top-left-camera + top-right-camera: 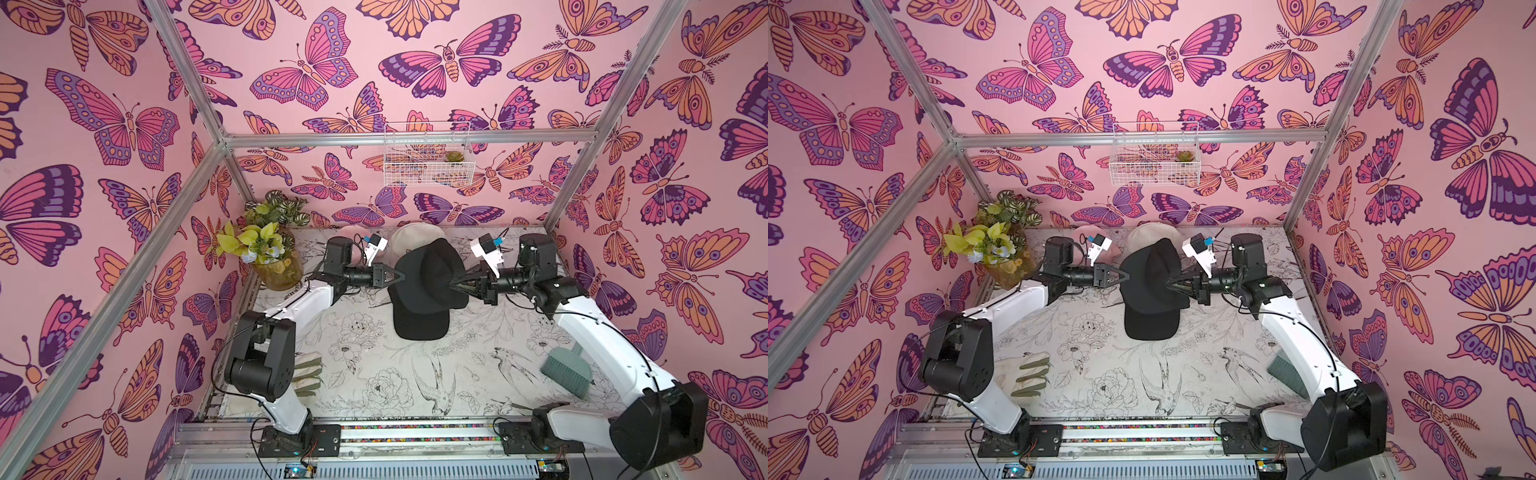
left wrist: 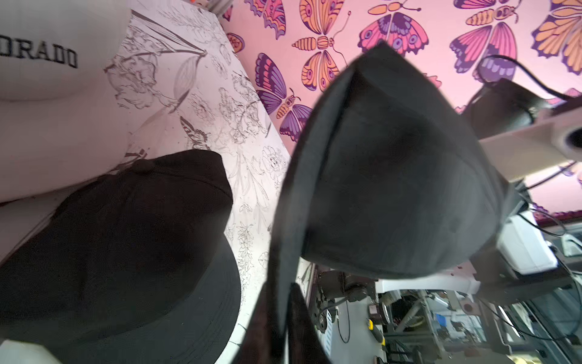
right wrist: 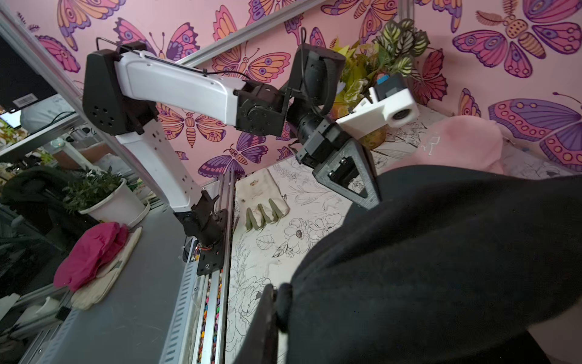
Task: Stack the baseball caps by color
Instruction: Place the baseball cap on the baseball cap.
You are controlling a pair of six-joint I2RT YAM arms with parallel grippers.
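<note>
Black cap [image 1: 440, 266] above black stack [image 1: 419, 324]; right gripper [image 1: 451, 286] clamps its edge; left gripper [image 1: 400, 276] at opposite rim, grip unclear to me; glove [image 1: 307, 372] well apart

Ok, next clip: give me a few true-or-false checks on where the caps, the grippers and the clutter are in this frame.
1. The lifted black cap hangs between the left gripper and the right gripper, over a second black cap on the table. True.
2. The cream cap reads "TEXAS". False: the left wrist view shows the letters "ORADO".
3. The glove lies by the right arm. False: it lies by the left arm.
4. A pink cap sits near the back wall. True.
5. The wire basket is empty. False: it holds a small succulent.
</note>
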